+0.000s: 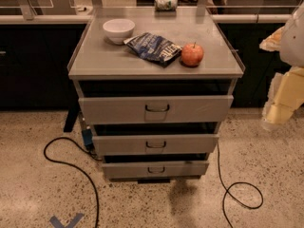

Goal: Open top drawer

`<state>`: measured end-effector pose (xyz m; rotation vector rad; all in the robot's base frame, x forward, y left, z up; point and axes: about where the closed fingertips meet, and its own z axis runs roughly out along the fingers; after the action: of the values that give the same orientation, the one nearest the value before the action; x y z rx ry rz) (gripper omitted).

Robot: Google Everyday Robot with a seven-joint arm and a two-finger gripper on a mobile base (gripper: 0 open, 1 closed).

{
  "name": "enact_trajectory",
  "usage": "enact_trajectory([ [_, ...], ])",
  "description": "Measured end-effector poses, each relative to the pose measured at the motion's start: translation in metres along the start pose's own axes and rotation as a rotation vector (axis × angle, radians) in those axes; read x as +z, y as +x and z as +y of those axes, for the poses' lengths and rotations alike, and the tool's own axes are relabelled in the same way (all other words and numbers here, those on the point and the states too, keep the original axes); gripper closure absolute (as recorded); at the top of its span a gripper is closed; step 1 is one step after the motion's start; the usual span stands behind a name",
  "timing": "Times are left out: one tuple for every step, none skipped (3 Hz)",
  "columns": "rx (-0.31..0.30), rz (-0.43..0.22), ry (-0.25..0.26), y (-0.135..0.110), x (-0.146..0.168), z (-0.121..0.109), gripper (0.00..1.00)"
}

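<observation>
Gripper [280,106] far rt of top drawer [190,108], grip open; apple [192,54], bowl [118,30], bag [154,47] above.

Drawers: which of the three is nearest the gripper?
The top drawer, widest and tallest-fronted, just under the tabletop; the gripper hangs above its level, far right.

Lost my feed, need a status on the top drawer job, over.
End effector hanging right of the cabinet, touching nothing. Top drawer looks partway out, handle untouched. Cables on floor beside it.
</observation>
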<state>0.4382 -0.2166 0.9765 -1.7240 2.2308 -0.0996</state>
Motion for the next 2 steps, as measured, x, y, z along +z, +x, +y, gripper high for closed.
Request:
enact_trajectory([
  [-0.002,-0.003,0.007,-0.001,-0.001,0.0,0.0],
  [-0.02,-0.019,0.025,0.005,0.012,0.014,0.0],
])
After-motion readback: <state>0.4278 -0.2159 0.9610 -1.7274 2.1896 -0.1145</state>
